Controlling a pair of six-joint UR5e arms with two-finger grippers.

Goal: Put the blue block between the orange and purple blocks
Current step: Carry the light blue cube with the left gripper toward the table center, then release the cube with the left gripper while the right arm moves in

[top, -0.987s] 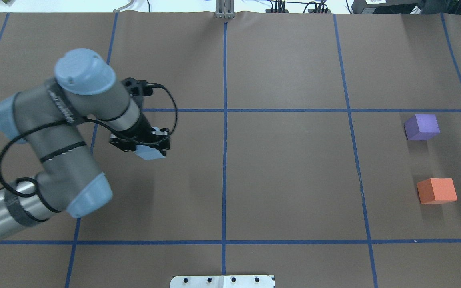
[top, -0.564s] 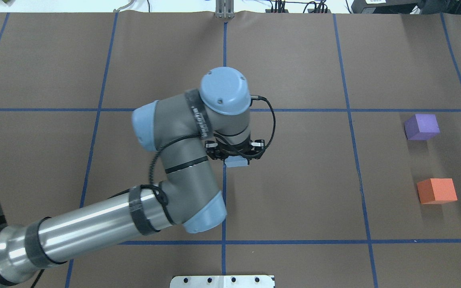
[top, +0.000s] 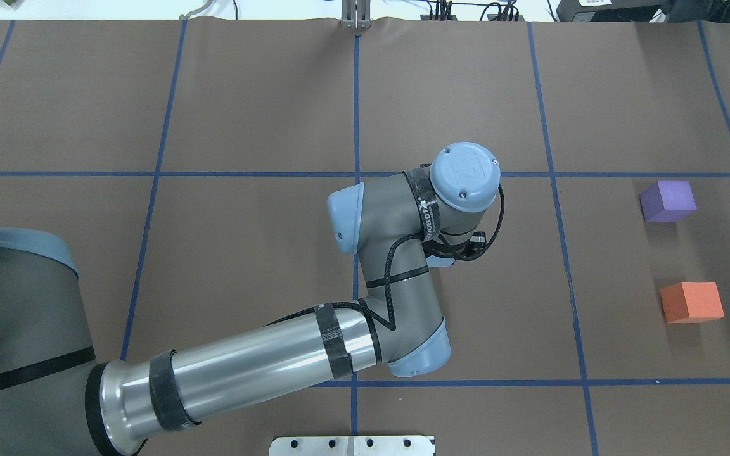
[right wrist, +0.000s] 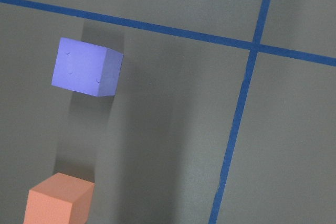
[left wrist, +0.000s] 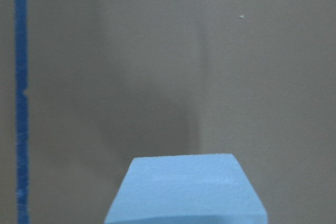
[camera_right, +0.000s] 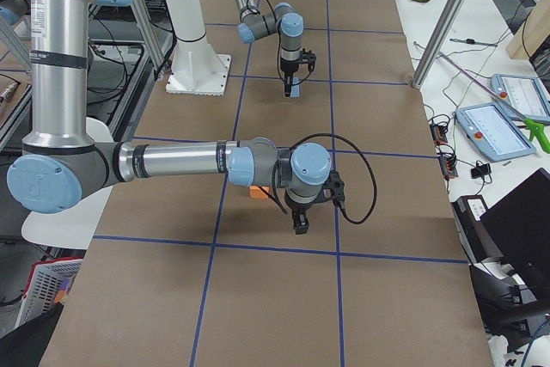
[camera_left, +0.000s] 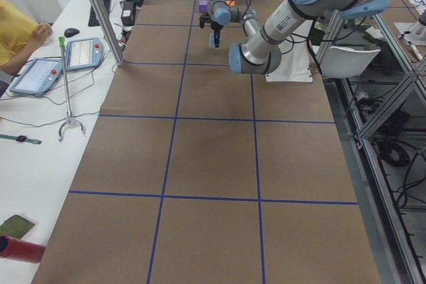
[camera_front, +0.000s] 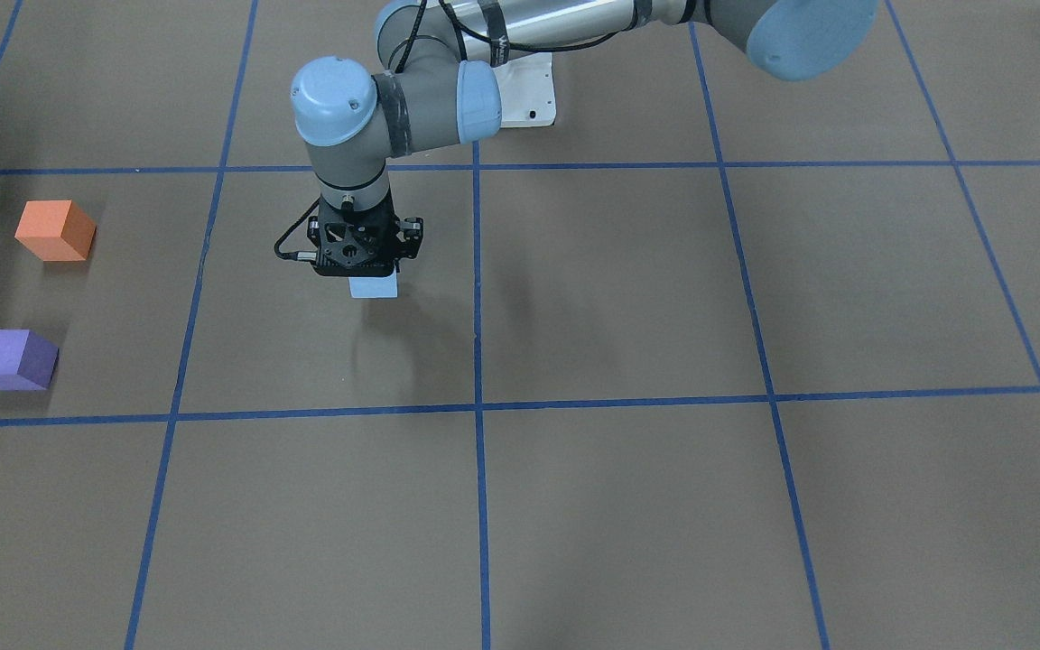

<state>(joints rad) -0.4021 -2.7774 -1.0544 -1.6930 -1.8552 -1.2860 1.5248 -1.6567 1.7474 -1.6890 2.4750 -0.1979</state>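
**Left arm.** We show the left gripper pointing straight down, its jaws clamped on the blue block, which juts out below the gripper's black body. The block hangs clear of the brown worktop. Its shadow falls on the paper apart from it, on the side away from the robot's base. In the left wrist view the top face of the blue block fills the lower edge. The worktop lies beyond it, and one blue tape line runs down that view's left margin. From overhead, the wrist of the left arm covers the gripper.

**Other blocks.** The orange block and the purple block lie well apart from the left gripper, toward the robot's right. Each rests flat on the worktop, with a gap between them. The orange block is nearer the robot's base and the purple one farther from it.

**Right arm.** The right gripper points down. In the right-end view its wrist partly hides the orange block, and the gripper stands well clear of that block, high above the worktop. We cannot tell whether its jaws are apart or together. Its wrist camera looks down on both blocks, the purple above the orange in that picture, and on two crossing tape lines.
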